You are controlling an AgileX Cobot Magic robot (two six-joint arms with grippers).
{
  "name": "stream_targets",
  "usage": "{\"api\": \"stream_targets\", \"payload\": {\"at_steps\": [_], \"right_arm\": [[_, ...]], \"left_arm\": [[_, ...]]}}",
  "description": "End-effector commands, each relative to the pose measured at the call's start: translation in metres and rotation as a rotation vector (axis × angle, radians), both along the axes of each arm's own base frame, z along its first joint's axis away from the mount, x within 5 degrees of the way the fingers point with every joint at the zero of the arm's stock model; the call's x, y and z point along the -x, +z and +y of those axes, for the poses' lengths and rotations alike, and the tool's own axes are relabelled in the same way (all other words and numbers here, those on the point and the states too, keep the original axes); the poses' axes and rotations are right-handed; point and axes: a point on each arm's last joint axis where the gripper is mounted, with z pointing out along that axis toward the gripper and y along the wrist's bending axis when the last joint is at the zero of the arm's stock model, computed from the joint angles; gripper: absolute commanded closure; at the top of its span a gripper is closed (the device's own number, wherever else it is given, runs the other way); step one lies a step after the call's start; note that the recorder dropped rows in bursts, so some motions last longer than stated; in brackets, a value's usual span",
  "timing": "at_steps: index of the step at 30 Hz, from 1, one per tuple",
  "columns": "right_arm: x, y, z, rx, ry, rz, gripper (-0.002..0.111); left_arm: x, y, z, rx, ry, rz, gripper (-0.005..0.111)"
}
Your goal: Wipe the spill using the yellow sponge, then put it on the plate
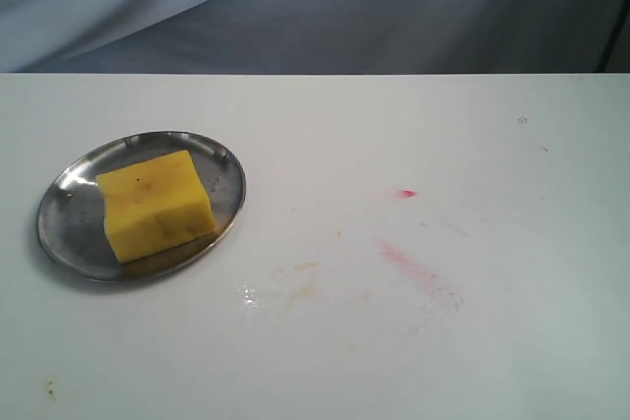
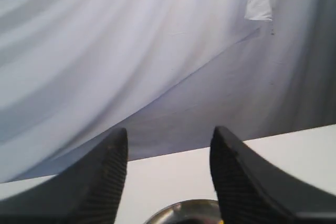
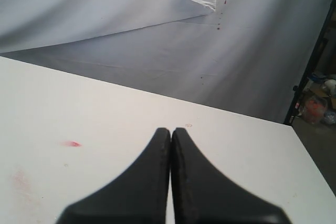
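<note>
The yellow sponge [image 1: 156, 204] lies on the silver plate [image 1: 69, 206] at the left of the white table in the exterior view. A faint tan smear with small wet spots, what shows of the spill [image 1: 295, 282], marks the table right of the plate. Neither gripper appears in the exterior view. In the left wrist view my left gripper [image 2: 169, 140] is open and empty, with the plate's rim [image 2: 184, 209] just below its fingers. In the right wrist view my right gripper [image 3: 171, 132] is shut with nothing in it, above bare table.
A red dot [image 1: 407, 193] and a pink-red smear [image 1: 418, 268] mark the table right of centre; the dot [image 3: 71, 144] also shows in the right wrist view. A grey cloth backdrop [image 1: 315, 7] hangs behind the table's far edge. A dark speck [image 1: 49, 390] lies near the front left.
</note>
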Motion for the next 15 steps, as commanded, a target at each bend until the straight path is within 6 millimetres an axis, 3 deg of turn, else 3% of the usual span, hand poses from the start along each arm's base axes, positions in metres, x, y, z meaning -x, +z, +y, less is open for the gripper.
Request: {"api": "stream_targets", "payload": {"at_steps": [1,7,15], "right_arm": [[0.0,0.0,0.0,0.008,-0.003,-0.008,0.108],[0.0,0.0,0.0,0.008,-0.003,-0.008,0.108],[0.0,0.0,0.0,0.008,-0.003,-0.008,0.108]], "left_arm": [[0.025,-0.011,0.024,0.149,0.177,-0.03,0.069],[0.054,-0.038,0.036,0.3,0.313,-0.074,0.068],[0.067,-0.08,0.034,0.305,0.321,-0.027,0.071]]}}
